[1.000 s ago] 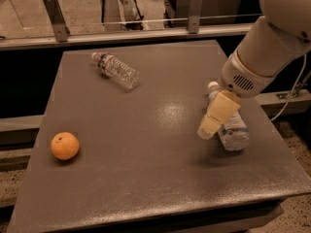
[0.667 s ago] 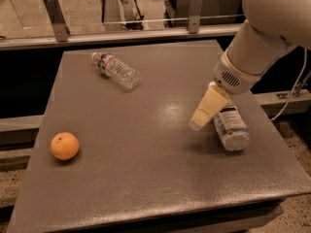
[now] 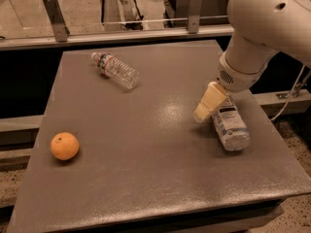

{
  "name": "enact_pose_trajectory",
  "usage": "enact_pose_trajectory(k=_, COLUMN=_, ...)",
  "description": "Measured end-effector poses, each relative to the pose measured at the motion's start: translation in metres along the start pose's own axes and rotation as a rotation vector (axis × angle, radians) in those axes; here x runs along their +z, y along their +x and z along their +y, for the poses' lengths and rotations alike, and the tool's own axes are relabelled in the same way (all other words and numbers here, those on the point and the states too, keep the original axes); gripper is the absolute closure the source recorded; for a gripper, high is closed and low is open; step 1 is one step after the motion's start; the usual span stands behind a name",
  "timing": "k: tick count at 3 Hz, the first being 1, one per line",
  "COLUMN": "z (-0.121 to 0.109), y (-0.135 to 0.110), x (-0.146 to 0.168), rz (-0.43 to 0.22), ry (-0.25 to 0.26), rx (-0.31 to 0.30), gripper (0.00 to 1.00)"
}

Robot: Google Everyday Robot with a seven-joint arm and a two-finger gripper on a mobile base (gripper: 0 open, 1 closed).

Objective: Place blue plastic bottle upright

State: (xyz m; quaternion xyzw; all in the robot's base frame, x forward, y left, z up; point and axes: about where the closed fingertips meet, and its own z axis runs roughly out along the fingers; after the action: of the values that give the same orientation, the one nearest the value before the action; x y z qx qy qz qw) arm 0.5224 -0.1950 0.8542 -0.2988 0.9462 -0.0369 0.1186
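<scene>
The blue plastic bottle [image 3: 230, 125] lies on its side near the right edge of the grey table [image 3: 146, 169], with its white-and-blue label facing up. Its cap end points away from me and is hidden under the arm. My gripper [image 3: 206, 108] hangs from the big white arm [image 3: 262, 28]. It is tilted down to the left, at the bottle's upper left side and close against it. I cannot tell whether it touches the bottle.
A smaller ribbed clear bottle [image 3: 115, 70] lies on its side at the table's back left. An orange [image 3: 64, 145] sits near the left edge. A rail with metal posts [image 3: 54, 17] runs behind the table. A cable [image 3: 291, 98] hangs at the right.
My gripper has swung left and slightly down, off the top of the blue bottle, so more of the label shows. The bottle still lies on its side in about the same place.
</scene>
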Motion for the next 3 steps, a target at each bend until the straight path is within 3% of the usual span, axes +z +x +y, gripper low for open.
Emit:
enact_pose_trajectory(k=1, z=-0.0044, y=0.0023, x=0.0125, rz=0.055, ry=0.039, rx=0.076, gripper=0.0)
enact_pose_trajectory(k=3, z=-0.0031, y=0.001, x=0.0219, rz=0.103, ry=0.079, rx=0.19, gripper=0.39)
